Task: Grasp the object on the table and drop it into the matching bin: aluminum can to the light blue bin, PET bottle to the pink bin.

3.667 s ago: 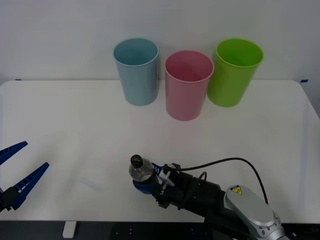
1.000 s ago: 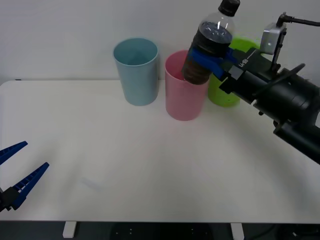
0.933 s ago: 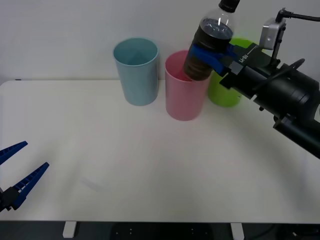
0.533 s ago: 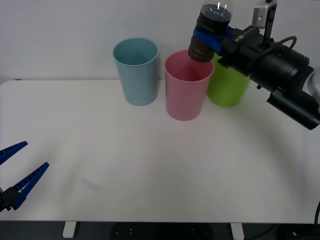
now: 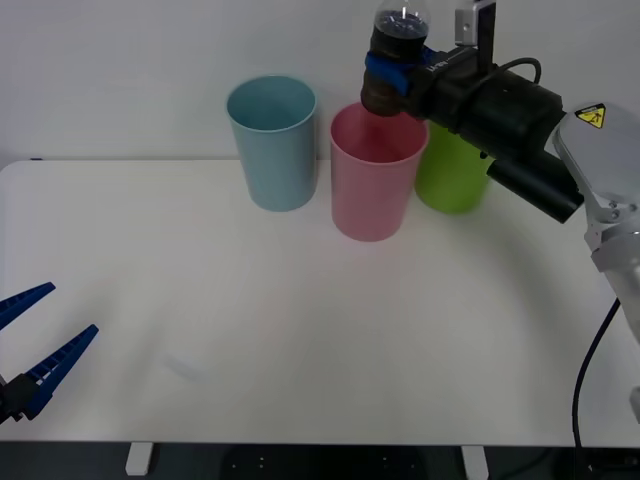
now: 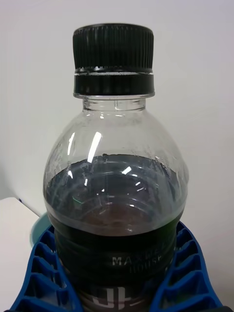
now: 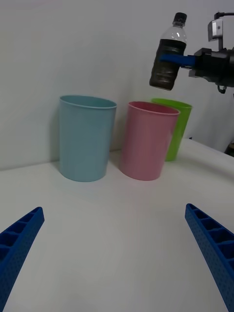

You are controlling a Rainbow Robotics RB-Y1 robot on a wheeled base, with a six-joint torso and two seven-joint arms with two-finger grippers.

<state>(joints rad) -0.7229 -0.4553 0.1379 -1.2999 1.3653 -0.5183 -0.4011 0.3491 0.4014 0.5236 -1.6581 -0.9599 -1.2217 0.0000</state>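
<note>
Above pink bin (image 5: 372,185) | PET bottle (image 5: 396,55) upright | right fingers (image 6: 187,280) grasping it

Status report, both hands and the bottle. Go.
Right hand shut on PET bottle, held upright above the pink bin, clear of its rim. Left hand open, parked well above the table's near-left edge. Nothing blocking the drop.

My right gripper (image 5: 392,72) has ribbed blue plastic fingers (image 6: 187,280) with a matt look, pressed on the PET bottle (image 6: 114,195), whose clear plastic is glossy and catches highlights. Its black cap (image 6: 113,58) is finely ridged. The pink bin (image 5: 376,170) and light blue bin (image 5: 274,142) look like smooth, satin plastic; the table (image 5: 250,310) is smooth matt white.
</note>
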